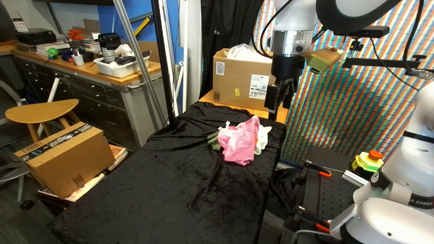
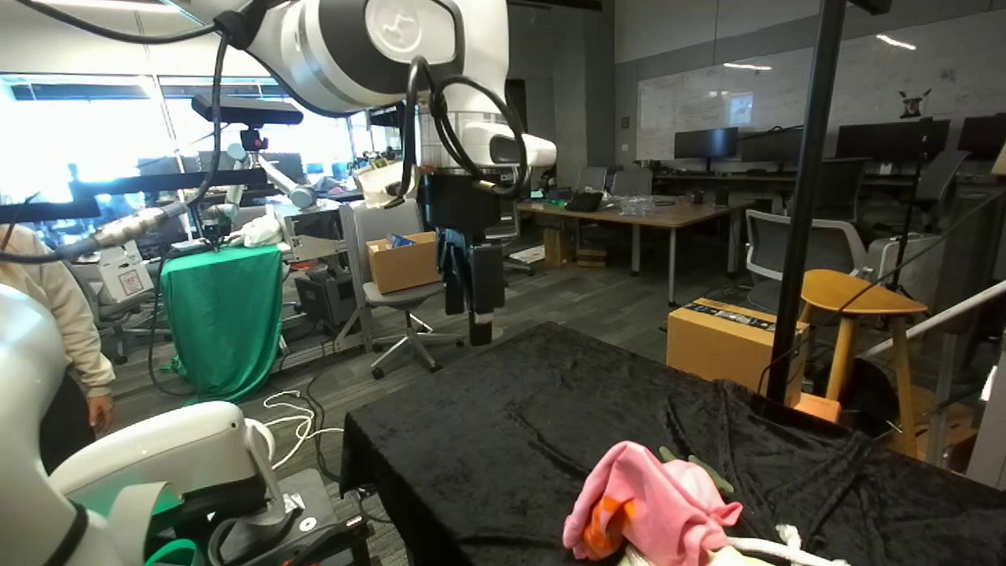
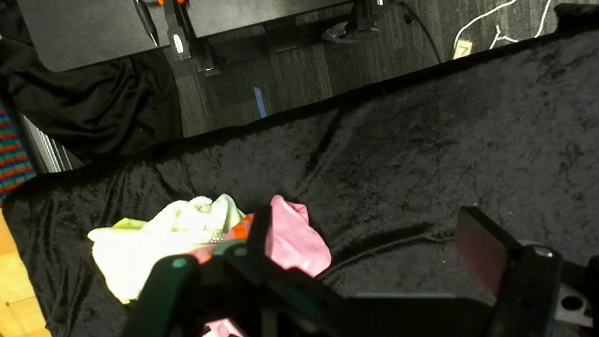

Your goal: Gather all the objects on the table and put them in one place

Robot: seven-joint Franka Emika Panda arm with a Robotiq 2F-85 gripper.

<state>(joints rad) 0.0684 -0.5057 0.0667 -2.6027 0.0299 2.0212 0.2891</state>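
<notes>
A pink cloth lies in a heap on the black-covered table, with a pale green and white cloth against it. Dark green finger-like tips stick out beside the heap, and a white cord end shows in an exterior view. The heap also shows in the wrist view, with the pink cloth partly behind a finger and the pale cloth at left. An orange patch shows at the pink cloth. My gripper is open and empty, raised above the table beside the heap.
A large cardboard box stands on a wooden surface behind the table's far end. A black post rises by the table's edge. The robot's mounting table, with tools and an emergency stop, stands beside the table.
</notes>
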